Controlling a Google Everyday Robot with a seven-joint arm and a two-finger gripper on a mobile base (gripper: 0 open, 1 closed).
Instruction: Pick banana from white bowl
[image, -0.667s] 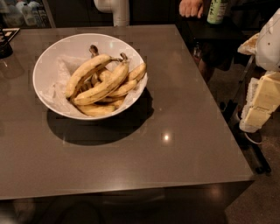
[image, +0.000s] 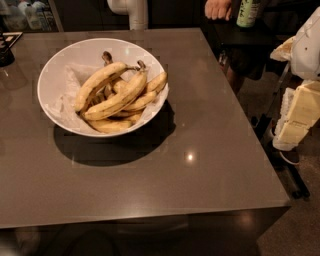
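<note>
Change: nothing has visibly shifted since a moment ago; the tool (image: 299, 112) sits at the same spot, off the worktop's (image: 200, 150) 3 o'clock edge.
Meaning: the reach seems not yet begun, and the pick is wholly ahead.
Tool state: it is released.
Banana: the banana (image: 117, 98) lies atop the other bananas in the white bowl (image: 55, 70), stem toward 1 o'clock.
Relation: the banana lies at about 9 o'clock from the tool, well apart.
</note>
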